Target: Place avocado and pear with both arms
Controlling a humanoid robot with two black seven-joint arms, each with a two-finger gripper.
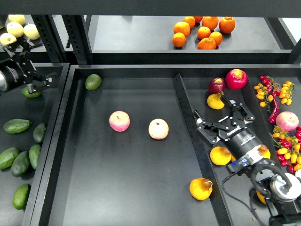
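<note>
Several dark green elongated avocados (16, 125) lie in the left tray (56, 122). One more (29, 93) sits at the back of that tray, partly hidden under my left gripper (34, 65), which is open, empty and hovering above it. A yellow-orange pear with a brownish blotch (201, 188) lies at the front right of the middle tray (141, 197). My right gripper (224, 120) is open and empty over the right tray, behind and to the right of the pear, between two yellow fruits (216, 101) (220, 155).
A rounder light green avocado (93, 81) sits at the middle tray's back left. Two red-yellow apples (119, 121) (158, 128) lie mid-tray. A divider wall (188, 117) separates the right tray, which holds red and yellow fruits. Oranges (202, 30) are on the back shelf.
</note>
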